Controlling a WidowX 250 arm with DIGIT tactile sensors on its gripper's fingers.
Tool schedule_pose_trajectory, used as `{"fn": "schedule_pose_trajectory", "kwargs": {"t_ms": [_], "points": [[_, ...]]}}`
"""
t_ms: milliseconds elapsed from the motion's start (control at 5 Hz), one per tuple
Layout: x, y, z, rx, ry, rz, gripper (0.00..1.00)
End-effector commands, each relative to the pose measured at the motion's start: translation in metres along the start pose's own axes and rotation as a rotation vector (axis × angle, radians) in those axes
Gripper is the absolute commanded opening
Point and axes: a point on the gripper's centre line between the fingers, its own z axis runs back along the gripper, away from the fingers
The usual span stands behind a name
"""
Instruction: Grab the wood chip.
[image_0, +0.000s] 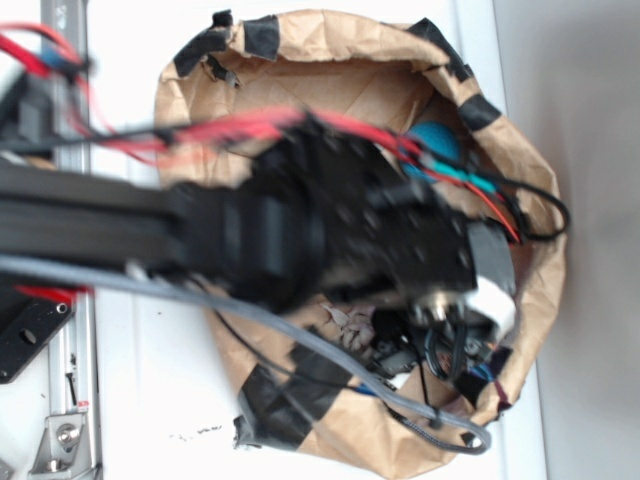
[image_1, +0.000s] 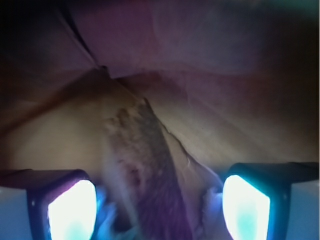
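We see gripper (image_1: 159, 200) with jaws apart, two glowing fingers (image_1: 72, 210) at lower frame edges. One wood chip (image_1: 142, 165) between them, reaching far from jaw gap, flat on brown paper (image_1: 240, 130). One blue ball (image_0: 437, 143) far right in paper bag (image_0: 330, 45).

Exterior looks straight down; wrist peers close inside the bag (image_0: 330, 60).

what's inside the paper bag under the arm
A blue ball near the far wall and the wood chip between the open fingers. The arm hides much of the rest.
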Motion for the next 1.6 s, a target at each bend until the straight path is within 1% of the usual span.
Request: {"fn": "schedule_pose_trajectory", "kwargs": {"t_ms": [0,200,400,600,800,1000,1200,1400], "points": [[0.012,-0.008,-0.002,0.048,0.051,-0.024,0.0],[0.003,0.003,0.012,0.099,0.038,0.039,0.0],[-0.009,0.015,0.034,0.141,-0.016,0.108,0.0],[-0.028,0.024,0.068,0.205,-0.062,0.227,0.0],[-0.044,0.021,0.099,0.218,-0.062,0.348,0.0],[-0.053,0.015,0.134,0.305,-0.052,0.425,0.0],[-0.05,0.018,0.121,0.127,-0.155,0.43,0.38],[-0.039,0.018,0.091,0.155,-0.219,0.274,1.0]]}}
